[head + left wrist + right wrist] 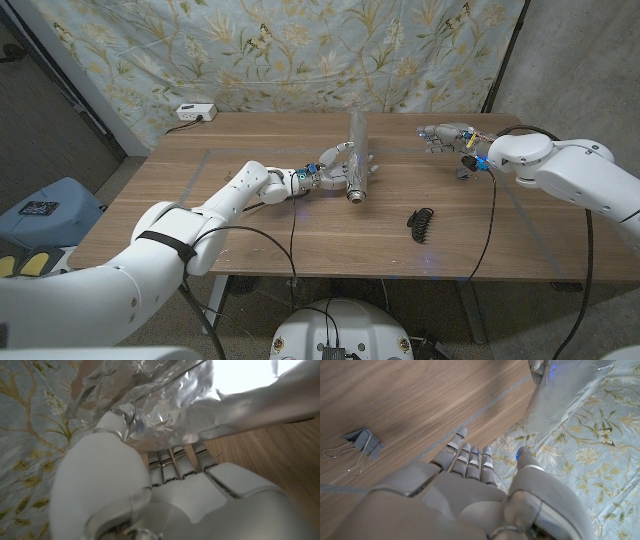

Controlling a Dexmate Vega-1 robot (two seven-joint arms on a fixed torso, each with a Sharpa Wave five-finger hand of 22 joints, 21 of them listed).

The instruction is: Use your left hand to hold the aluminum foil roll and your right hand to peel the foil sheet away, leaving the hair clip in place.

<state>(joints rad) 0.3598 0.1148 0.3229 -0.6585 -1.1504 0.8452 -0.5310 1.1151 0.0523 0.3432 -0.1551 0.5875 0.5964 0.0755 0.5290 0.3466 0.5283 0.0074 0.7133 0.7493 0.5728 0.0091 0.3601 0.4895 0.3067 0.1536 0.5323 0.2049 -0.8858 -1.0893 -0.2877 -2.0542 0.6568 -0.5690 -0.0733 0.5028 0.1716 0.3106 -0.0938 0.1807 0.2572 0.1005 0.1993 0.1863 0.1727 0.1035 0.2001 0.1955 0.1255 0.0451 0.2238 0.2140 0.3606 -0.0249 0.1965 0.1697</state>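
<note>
Foil roll held over mid-table, one hand on each side of it

The aluminum foil roll (pixel 357 160) is held above the middle of the wooden table (pixel 220 205). The left hand (pixel 325 172) holds it from the left side. The hair clip (pixel 421 222) lies right of the roll, nearer the front edge. The right hand (pixel 446 137) is well right, toward the back. A power strip (pixel 194 111) sits at the back-left corner.

Silver foil roll (pixel 357 170) is held up over mid-table; black hair clip (pixel 421 223) well apart.

Makeshift robot test room suggested, wooden table (pixel 250 215) set before hung floral fabric backdrop (pixel 290 50), white power strip (pixel 194 112) placed at its edge
</note>
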